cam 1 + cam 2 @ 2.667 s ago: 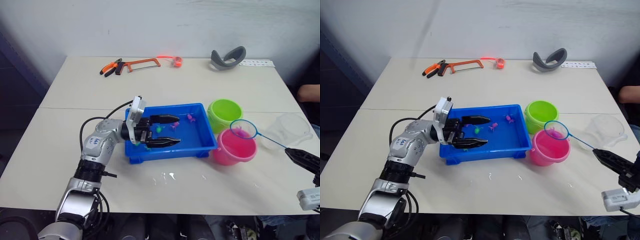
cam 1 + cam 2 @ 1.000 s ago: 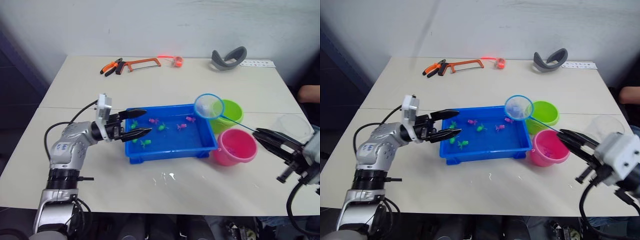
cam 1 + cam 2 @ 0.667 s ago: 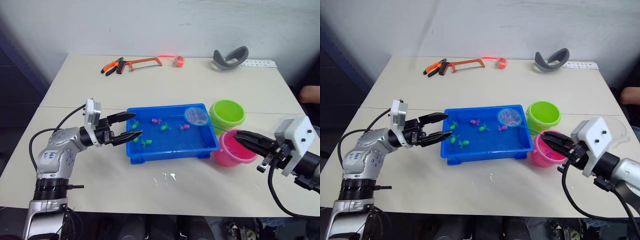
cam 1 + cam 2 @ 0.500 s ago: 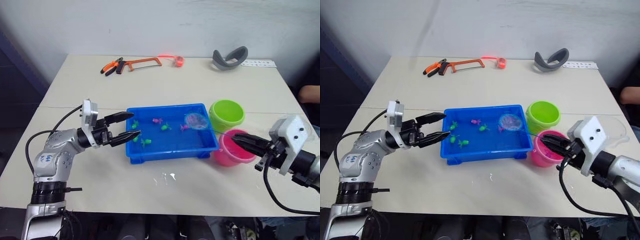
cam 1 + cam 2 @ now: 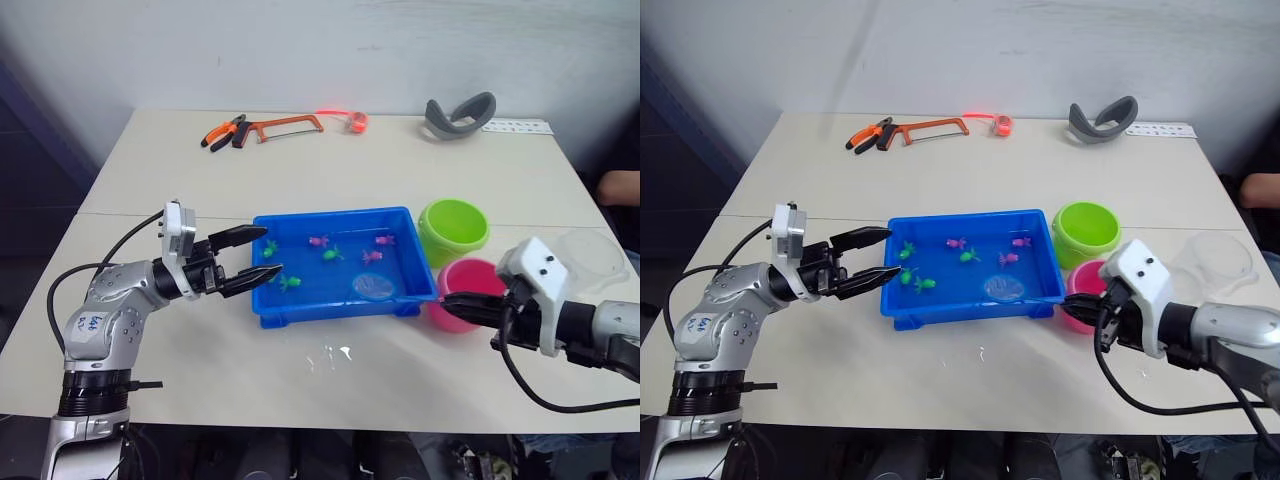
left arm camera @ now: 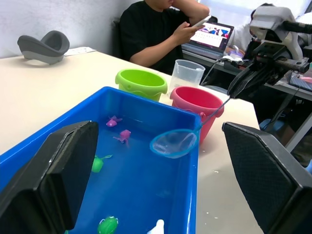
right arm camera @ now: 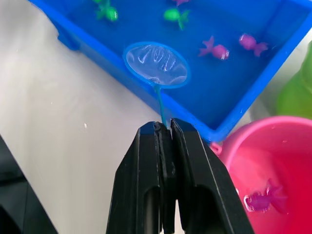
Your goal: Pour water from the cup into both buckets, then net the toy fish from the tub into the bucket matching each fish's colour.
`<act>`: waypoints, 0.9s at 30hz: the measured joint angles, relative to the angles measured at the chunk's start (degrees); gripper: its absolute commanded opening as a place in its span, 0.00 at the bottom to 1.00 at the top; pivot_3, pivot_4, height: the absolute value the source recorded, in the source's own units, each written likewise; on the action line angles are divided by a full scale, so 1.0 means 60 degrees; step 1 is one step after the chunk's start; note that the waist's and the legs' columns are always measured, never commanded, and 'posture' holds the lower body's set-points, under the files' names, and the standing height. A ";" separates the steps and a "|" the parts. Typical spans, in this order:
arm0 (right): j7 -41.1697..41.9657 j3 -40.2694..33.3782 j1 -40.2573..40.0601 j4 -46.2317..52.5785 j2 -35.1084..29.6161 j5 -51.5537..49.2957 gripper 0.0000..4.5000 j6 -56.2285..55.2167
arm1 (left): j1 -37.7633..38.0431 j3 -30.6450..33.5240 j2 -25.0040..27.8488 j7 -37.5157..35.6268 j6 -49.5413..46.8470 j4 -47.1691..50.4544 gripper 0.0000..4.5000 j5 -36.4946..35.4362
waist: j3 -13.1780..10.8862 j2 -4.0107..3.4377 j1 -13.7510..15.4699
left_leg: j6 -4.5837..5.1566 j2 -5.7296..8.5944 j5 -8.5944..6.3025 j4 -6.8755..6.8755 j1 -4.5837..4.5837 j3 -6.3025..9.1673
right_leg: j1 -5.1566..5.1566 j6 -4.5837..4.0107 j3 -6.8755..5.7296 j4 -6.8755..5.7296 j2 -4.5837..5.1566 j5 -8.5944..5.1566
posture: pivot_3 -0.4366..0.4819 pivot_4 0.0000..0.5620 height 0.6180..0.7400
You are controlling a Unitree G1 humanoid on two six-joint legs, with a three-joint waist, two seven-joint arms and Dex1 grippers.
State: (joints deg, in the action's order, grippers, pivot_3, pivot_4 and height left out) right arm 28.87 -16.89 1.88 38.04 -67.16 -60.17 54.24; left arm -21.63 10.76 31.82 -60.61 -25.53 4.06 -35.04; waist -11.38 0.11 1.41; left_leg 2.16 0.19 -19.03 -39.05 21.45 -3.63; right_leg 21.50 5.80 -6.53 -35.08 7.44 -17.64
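I saw the tub point(image 5: 268, 300) holding water with green and pink toy fish point(image 5: 330, 254) scattered in it, the pink bucket point(image 7: 273, 161) with one pink fish point(image 7: 265, 199) at its bottom, the green bucket point(image 5: 452, 230) just behind it and the cup point(image 5: 588, 258) off to their right. My right gripper point(image 7: 165, 134) reached low from the right with its fingers clamped on the handle of the net point(image 5: 374, 288), whose hoop lay in the tub near its front right corner, while my left gripper point(image 5: 258, 256) hovered with fingers spread wide at the tub's left end. A hacksaw point(image 5: 285, 127), pliers point(image 5: 222, 133) and a grey curved piece point(image 5: 456, 114) lay at the table's far edge, well apart from all this.
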 measured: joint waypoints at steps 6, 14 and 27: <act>-0.0818 0.1339 0.1699 -0.0512 0.0345 0.0140 0.00 0.1321 | -0.0022 -0.0102 -0.0028 0.0077 0.0008 0.0073 0.98 -0.0001 | 0.0000 -0.0001 -0.0009 | -0.0004 0.0000 -0.0002 0.0004 0.0010 -0.0002 | 0.0010 0.0000 -0.0002 0.0004 -0.0002 0.0000 | 0.48 0.27 1.00; -0.1388 0.2177 0.2505 -0.0736 0.1024 0.0990 0.00 0.2024 | -0.0177 -0.0517 0.0152 -0.0462 0.0236 -0.0087 0.98 0.0127 | 0.0000 -0.0001 0.0009 | -0.0003 0.0004 -0.0003 0.0005 0.0027 0.0002 | 0.0010 0.0007 -0.0021 0.0000 -0.0005 0.0003 | 0.48 0.27 1.00; -0.1684 0.2472 0.0748 -0.0054 0.2326 0.3824 0.00 0.0053 | -0.0374 -0.0685 0.0282 -0.0783 0.0551 -0.0474 0.98 0.0256 | 0.0001 0.0000 0.0015 | -0.0003 0.0005 -0.0003 0.0011 0.0029 -0.0001 | 0.0010 0.0013 -0.0021 -0.0003 -0.0013 0.0006 | 0.48 0.27 1.00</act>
State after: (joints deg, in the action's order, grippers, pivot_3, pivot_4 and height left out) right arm 18.76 -2.06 6.37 37.72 -53.20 -37.23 54.56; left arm -23.88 6.65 33.51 -65.30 -22.23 1.21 -33.50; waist -11.38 0.11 1.49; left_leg 2.13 0.22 -19.04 -38.98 21.63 -3.64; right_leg 21.56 5.88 -6.65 -35.09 7.36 -17.60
